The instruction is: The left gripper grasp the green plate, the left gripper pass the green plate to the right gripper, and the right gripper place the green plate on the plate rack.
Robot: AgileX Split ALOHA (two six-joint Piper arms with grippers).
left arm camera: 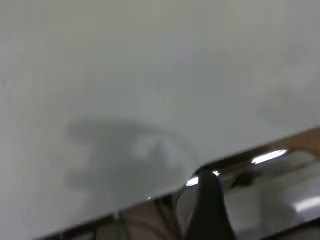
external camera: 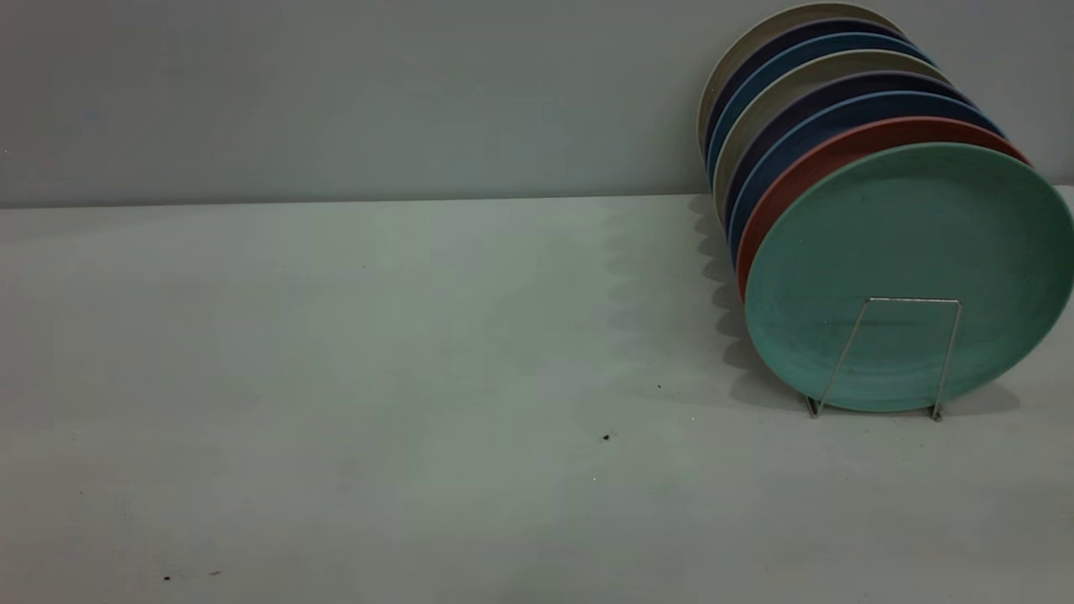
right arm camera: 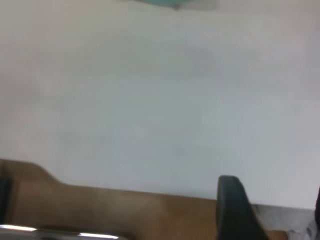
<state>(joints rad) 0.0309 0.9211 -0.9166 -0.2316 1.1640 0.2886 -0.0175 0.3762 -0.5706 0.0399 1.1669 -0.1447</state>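
Observation:
The green plate [external camera: 910, 268] stands upright in the front slot of the plate rack [external camera: 914, 299] at the table's far right, leaning back on the plates behind it. A sliver of its rim shows in the right wrist view [right arm camera: 165, 2]. Neither arm shows in the exterior view. My left gripper [left arm camera: 207, 200] is high over the table's edge, far from the plate, with nothing seen in it. My right gripper [right arm camera: 275, 200] is open and empty, near the table's edge, well away from the rack.
Behind the green plate the rack holds a salmon-pink plate [external camera: 805, 168], blue plates [external camera: 789, 126] and beige ones. The white table [external camera: 377, 377] meets a grey wall at the back. A brown surface [right arm camera: 125, 210] lies past the table's edge.

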